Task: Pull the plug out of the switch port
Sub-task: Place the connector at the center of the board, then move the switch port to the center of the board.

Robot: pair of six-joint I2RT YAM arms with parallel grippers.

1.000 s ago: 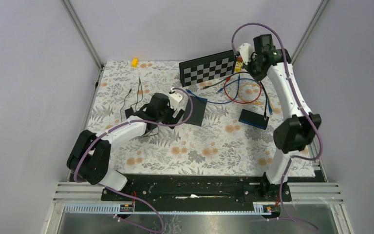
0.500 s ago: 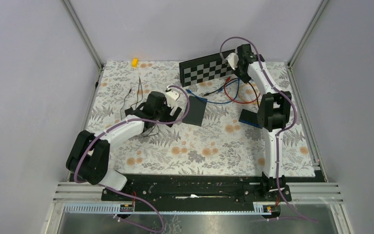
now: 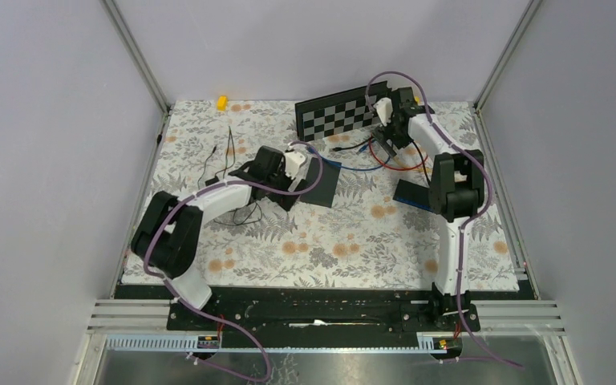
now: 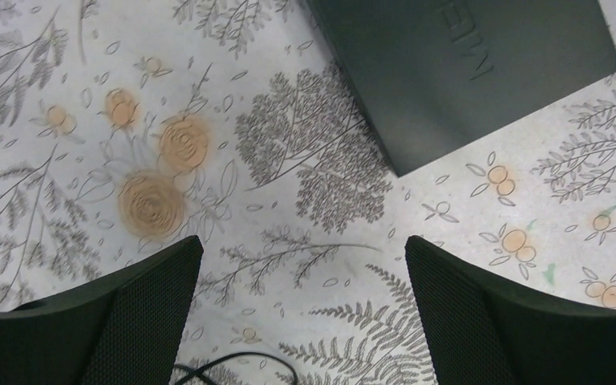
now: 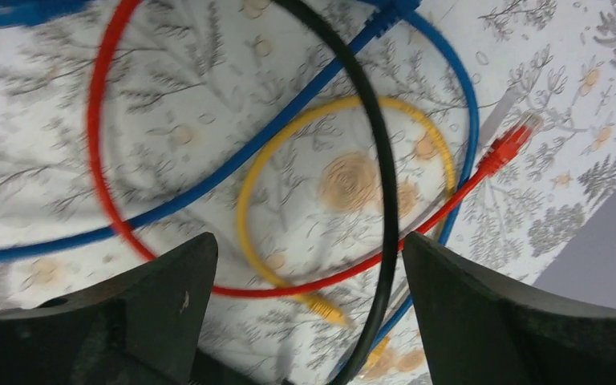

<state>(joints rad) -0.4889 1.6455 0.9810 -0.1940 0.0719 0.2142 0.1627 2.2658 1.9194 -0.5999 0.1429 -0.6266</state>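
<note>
Right wrist view: my right pincer (image 5: 305, 245), pinched shut a sec ago, is now hanging spread and empty over the cable loops (image 5: 249, 200). The red plug (image 5: 513, 140) is lying loose on the surface (image 5: 593, 48), so the pull is prob. done. My left pincer (image 4: 301, 249) is hovering spread near the dark box (image 4: 465, 72), whose embossed lettering is only partly showing and unreadable.

Two arms (image 3: 216, 199) showing. Two dark boxes (image 3: 322, 181) lying on the tabletop (image 3: 329, 249), plus one checkerboard (image 3: 341, 112) and one yellow block (image 3: 222, 102). One red cable (image 5: 91, 144), one yellow cable (image 5: 241, 200) and one black cable (image 5: 387, 184) trailing; blue cable (image 5: 208, 183): one or two, not resolving.
</note>
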